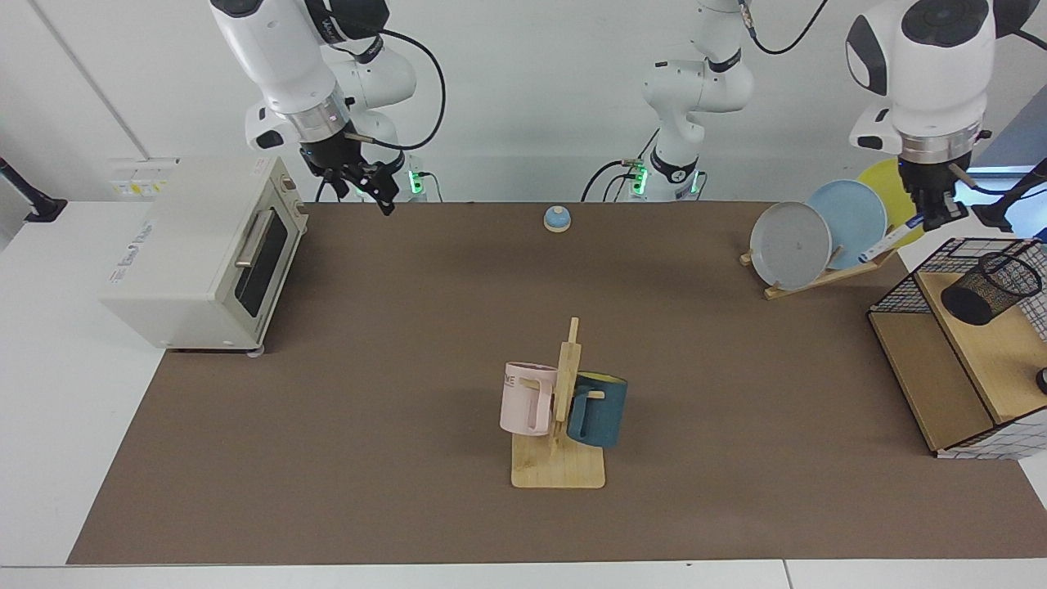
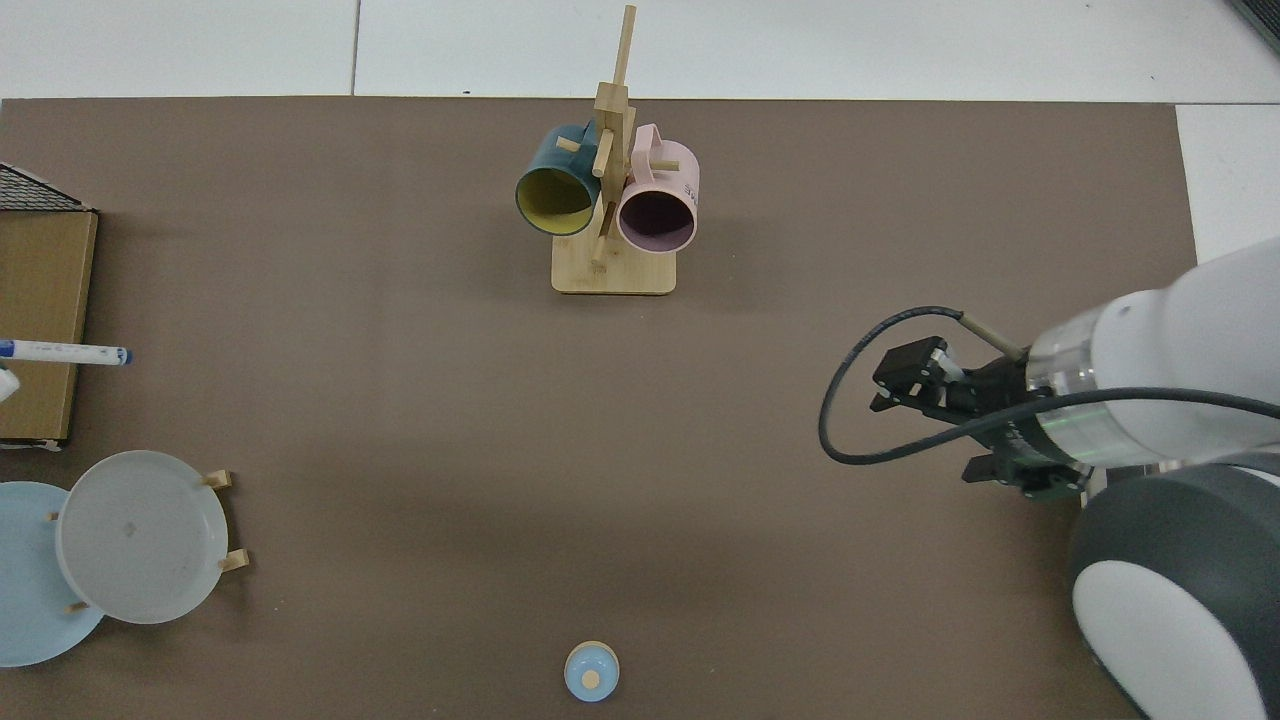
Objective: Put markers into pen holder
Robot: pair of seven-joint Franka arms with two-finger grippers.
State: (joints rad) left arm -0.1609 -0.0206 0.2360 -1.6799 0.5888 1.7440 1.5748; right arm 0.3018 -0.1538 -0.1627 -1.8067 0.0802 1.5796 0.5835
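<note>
Beside plate rack (image 1: 818, 274), marker (image 1: 887, 240) in left hand (image 1: 932, 214) (right hand (image 1: 372, 184) released).

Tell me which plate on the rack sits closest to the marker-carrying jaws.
The yellow plate, rearmost on the rack. The left gripper holds the marker right beside it; the blue plate and grey plate sit farther away.

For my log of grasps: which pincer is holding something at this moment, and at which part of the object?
The left pincer holds the marker by its upper end, beside the plates. The right pincer, near the toaster oven, holds nothing.
</note>
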